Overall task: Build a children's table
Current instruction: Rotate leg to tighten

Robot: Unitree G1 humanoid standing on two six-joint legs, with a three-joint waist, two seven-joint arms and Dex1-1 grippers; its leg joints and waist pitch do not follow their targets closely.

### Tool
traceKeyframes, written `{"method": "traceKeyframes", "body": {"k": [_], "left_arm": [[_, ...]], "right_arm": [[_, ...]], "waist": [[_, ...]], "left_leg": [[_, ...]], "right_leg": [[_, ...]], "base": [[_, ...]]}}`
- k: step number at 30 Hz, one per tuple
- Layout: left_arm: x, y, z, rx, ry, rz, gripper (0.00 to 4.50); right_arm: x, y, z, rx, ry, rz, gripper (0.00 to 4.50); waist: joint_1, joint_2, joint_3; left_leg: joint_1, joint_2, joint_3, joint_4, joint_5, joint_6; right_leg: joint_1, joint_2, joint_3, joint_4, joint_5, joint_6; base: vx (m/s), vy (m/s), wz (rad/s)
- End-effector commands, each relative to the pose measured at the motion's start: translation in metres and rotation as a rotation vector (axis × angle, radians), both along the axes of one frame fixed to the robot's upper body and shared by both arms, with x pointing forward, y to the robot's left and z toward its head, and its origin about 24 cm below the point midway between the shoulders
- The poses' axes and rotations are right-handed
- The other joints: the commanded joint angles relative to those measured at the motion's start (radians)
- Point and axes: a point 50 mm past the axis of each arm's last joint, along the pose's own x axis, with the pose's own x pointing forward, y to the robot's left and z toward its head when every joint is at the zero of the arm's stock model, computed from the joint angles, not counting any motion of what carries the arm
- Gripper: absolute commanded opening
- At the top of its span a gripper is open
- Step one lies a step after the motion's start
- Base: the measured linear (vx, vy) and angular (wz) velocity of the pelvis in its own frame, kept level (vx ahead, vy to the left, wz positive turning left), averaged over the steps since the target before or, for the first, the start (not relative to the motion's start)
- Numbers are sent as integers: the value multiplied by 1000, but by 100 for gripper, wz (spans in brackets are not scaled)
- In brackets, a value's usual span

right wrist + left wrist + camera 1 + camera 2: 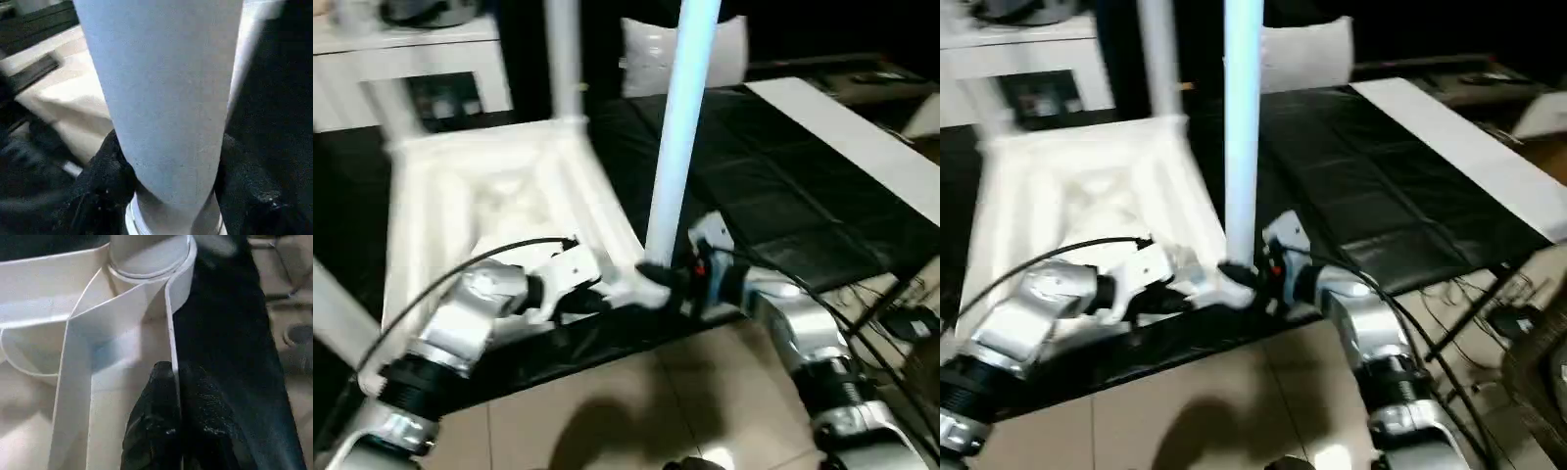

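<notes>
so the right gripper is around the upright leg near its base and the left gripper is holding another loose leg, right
Not quite. The right gripper is around the upright leg near its base, but the left gripper is shut on the table top's rim, not a loose leg. The left wrist view shows this.

Smooth white plastic table [499, 196], glossy black quilted work surface [773, 196]

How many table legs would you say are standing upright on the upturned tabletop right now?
4: one leg at the near corner, gripped by the right hand, and one leg at each of the other corners.
</notes>
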Motion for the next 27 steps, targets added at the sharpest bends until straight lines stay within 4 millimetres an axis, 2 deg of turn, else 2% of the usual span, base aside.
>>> {"method": "traceKeyframes", "body": {"k": [1,2,3,4,6,7,8,9,12,13,14,15,16,18,19,21,25,26,27], "left_arm": [[-8,-48,10,-119,-38,-107,0],[-6,-52,11,-129,-56,-76,0],[-3,-56,12,-137,-70,-46,0],[-3,-56,12,-137,-70,-46,0],[2,-61,14,-135,-90,-4,0],[2,-61,14,-135,-90,-4,0],[4,-61,15,-130,-100,11,0],[7,-59,15,-109,-116,13,0],[10,-52,14,-76,-141,5,0],[11,-48,13,-60,-147,3,0],[11,-45,13,-56,-146,-1,0],[10,-42,13,-56,-146,-15,0],[10,-39,13,-52,-143,-22,0],[9,-35,12,-44,-140,-38,0],[9,-35,12,-44,-140,-38,0],[9,-27,9,-25,-133,-65,0],[10,-16,8,-2,-131,-106,0],[10,-16,8,-2,-131,-106,0],[11,-8,7,25,-124,-150,0]], "right_arm": [[13,23,-2,-21,46,-137,200],[15,27,-2,-22,45,-170,200],[17,31,-1,-22,35,-181,255],[17,31,-1,-22,35,-181,268],[17,35,-1,-34,20,-185,268],[17,35,-1,-34,20,-185,289],[17,34,-1,-30,17,-187,289],[16,29,1,-22,1,-176,312],[15,17,1,-29,-25,-151,323],[13,9,2,-33,-47,-119,339],[12,3,2,-35,-54,-104,351],[11,-4,3,-38,-58,-96,363],[10,-10,3,-41,-68,-78,371],[7,-18,4,-45,-75,-53,371],[7,-18,4,-45,-75,-53,396],[0,-31,7,-52,-87,18,406],[-11,-46,12,-54,-102,110,446],[-11,-46,12,-54,-102,110,446],[-19,-56,15,-55,-96,163,446]], "waist": [[7,1,-52],[4,3,-54],[-2,-1,-54],[0,2,-55],[3,3,-60],[9,1,-64],[11,1,-66],[20,4,-70],[31,4,-77],[36,4,-77],[42,11,-75],[43,12,-73],[47,8,-73],[53,11,-70],[56,9,-69],[60,8,-66],[70,4,-68],[73,4,-67],[74,2,-66]], "left_leg": [[-20,-29,18,-76,-334,16],[-19,-28,19,-75,-333,15],[-21,-28,19,-74,-330,15],[-21,-27,18,-75,-327,18],[-20,-25,19,-75,-308,26],[-18,-22,23,-73,-275,32],[-19,-20,25,-72,-256,35],[-27,-20,26,-70,-188,49],[-31,-22,27,-64,-116,66],[-31,-22,28,-61,-94,77],[-31,-22,29,-61,-99,82],[-31,-21,30,-62,-110,82],[-29,-20,31,-62,-124,81],[-28,-20,31,-64,-151,74],[-25,-19,32,-65,-170,68],[-26,-19,30,-68,-196,61],[-27,-19,31,-66,-191,65],[-28,-19,30,-68,-193,65],[-27,-20,31,-68,-198,64]], "right_leg": [[48,-21,14,-102,-555,-100],[48,-22,15,-100,-553,-103],[47,-20,14,-102,-547,-105],[47,-20,14,-100,-531,-110],[47,-20,19,-95,-467,-129],[46,-19,24,-89,-390,-159],[48,-19,27,-83,-342,-175],[57,-17,28,-68,-218,-210],[65,-16,29,-54,-102,-232],[65,-15,28,-52,-61,-244],[65,-17,28,-51,-58,-254],[64,-17,28,-55,-70,-254],[65,-18,29,-56,-89,-253],[63,-19,28,-60,-131,-244],[61,-18,29,-64,-161,-236],[61,-18,28,-69,-208,-216],[62,-19,29,-68,-209,-205],[62,-20,29,-69,-225,-198],[61,-19,29,-72,-242,-194]], "base": [[0,0,0],[0,0,0],[0,0,0],[0,0,0],[0,0,0],[0,0,0],[0,0,0],[0,0,0],[0,0,0],[0,0,0],[0,0,0],[0,0,0],[0,0,0],[0,0,0],[0,0,0],[0,0,0],[0,0,0],[0,0,0],[0,0,0]]}}
